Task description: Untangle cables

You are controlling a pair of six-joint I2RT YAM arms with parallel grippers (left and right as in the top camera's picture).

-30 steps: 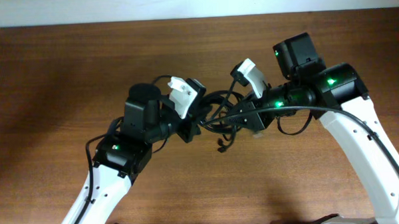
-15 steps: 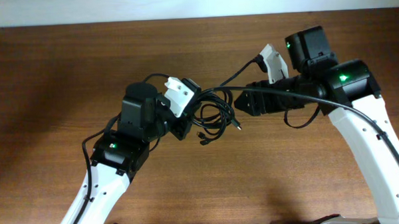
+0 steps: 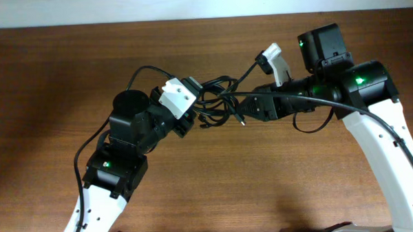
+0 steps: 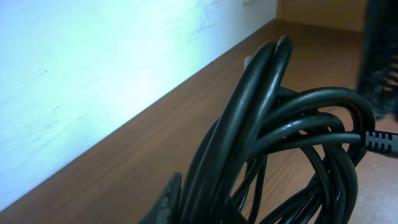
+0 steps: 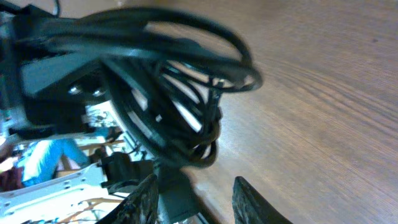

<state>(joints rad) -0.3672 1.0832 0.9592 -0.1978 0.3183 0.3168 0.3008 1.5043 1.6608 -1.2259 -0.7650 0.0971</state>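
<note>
Mid-untangle: we're holding the knot up at frame centre

We're pinching the cables (image 3: pixel 216 105) in the left tool (image 3: pixel 191 116) above the tabletop (image 3: pixel 54 100), and the right tool (image 3: pixel 250 109) is sitting spread just beside them. Next we're probably needing it to grab one loose plug end.

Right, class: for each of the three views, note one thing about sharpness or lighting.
Overhead: sharp and evenly lit, cables clear against the table. Left wrist: cables very close, slightly soft; the wall washed out pale. Right wrist: smeared by motion blur.
</note>
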